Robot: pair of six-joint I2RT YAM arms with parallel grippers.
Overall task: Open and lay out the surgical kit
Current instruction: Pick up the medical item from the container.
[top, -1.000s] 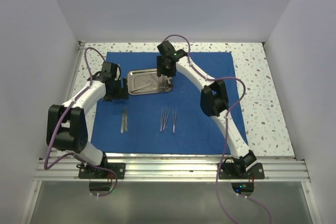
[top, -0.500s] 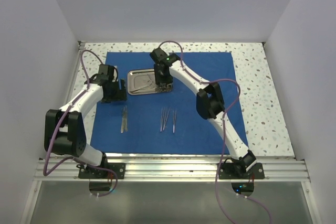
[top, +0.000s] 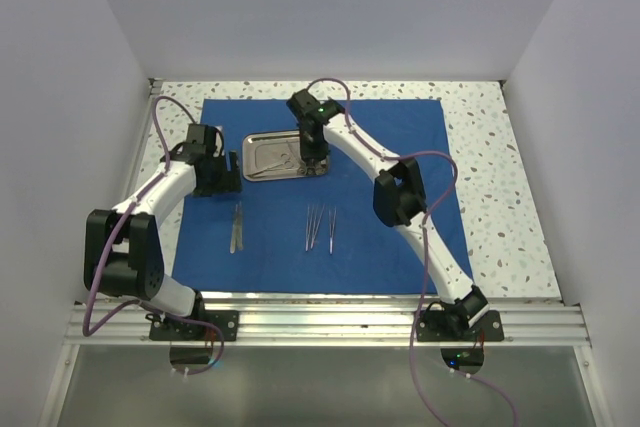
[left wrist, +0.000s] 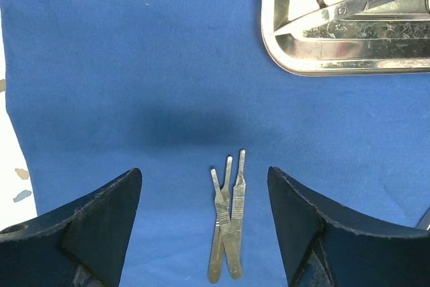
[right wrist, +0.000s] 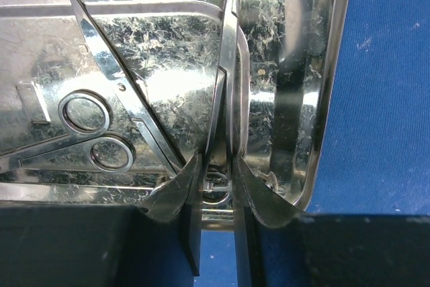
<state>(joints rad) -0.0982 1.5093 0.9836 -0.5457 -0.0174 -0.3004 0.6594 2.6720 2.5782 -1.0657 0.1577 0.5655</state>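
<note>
The blue cloth wrap (top: 270,247) lies spread flat over the speckled table (top: 490,177); on its far half, left of centre, sits the steel tray (top: 265,157); the right gripper (right wrist: 216,166) reaches down into the tray's right end, its fingers (right wrist: 259,196) drawn close together and pinching a slim steel instrument (right wrist: 230,78) that runs away from the claw along the tray floor; beside it in the tray lie the ring-handled scissors (right wrist: 94,132), blades angled toward the tray's left end; the left gripper (left wrist: 203,173) hangs over bare cloth just off the tray's left edge, jaws spread wide and holding nothing; between its fingers, seen from the wrist, two flat silver handles (left wrist: 227,233) rest side by side on the cloth, touching; nearer the middle of the sheet a small group of thin tweezers (top: 320,227) lies in a row, well apart from the tray.
</note>
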